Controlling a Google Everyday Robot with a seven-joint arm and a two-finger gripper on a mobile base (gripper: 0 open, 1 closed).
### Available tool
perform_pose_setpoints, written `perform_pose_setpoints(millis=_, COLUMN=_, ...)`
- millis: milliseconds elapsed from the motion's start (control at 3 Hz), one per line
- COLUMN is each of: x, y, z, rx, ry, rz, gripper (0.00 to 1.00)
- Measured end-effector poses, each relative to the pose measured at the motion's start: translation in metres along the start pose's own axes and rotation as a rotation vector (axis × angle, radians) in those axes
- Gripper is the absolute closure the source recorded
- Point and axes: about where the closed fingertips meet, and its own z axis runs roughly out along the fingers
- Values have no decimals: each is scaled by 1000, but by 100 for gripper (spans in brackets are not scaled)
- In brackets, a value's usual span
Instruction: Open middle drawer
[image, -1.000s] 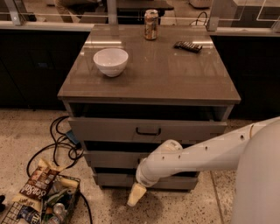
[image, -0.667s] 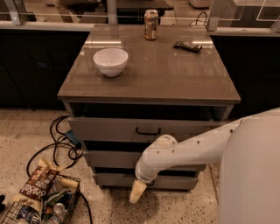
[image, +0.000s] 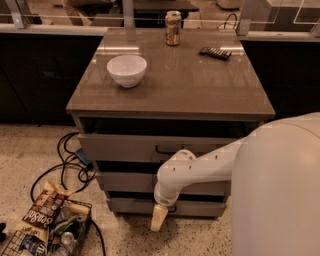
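The middle drawer (image: 125, 182) is the second of three grey fronts in the cabinet under the brown table top. It sits flush with the others, and its handle is hidden behind my arm. The top drawer front (image: 115, 146) shows a black bar handle (image: 166, 149). The lowest front (image: 131, 205) is slimmer. My gripper (image: 159, 219) hangs pointing down in front of the lowest drawer, just below the middle one and near its centre. My white arm (image: 200, 167) crosses the drawer fronts from the right.
On the table top (image: 200, 95) stand a white bowl (image: 127, 70), a drink can (image: 173, 28) and a dark wrapped snack bar. Black cables (image: 67, 167) lie on the floor at the left, and a wire basket with snack bags (image: 47, 227) stands at the lower left. Dark cabinets stand behind.
My arm has shifted a little to the left and fills more of the right side. The gripper stays low in front of the drawers. The drawers have not moved.
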Motion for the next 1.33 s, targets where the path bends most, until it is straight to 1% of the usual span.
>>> perform_pose_setpoints(millis=667, x=6, y=0, z=10, rx=-30, ry=93, rz=-51, gripper=0)
perform_pose_setpoints(millis=1000, x=7, y=-2, z=14, rx=-38, ry=123, rz=-66, gripper=0)
perform_pose_setpoints(millis=1333, x=13, y=-3, z=20, rx=-51, ry=144, rz=-65, gripper=0)
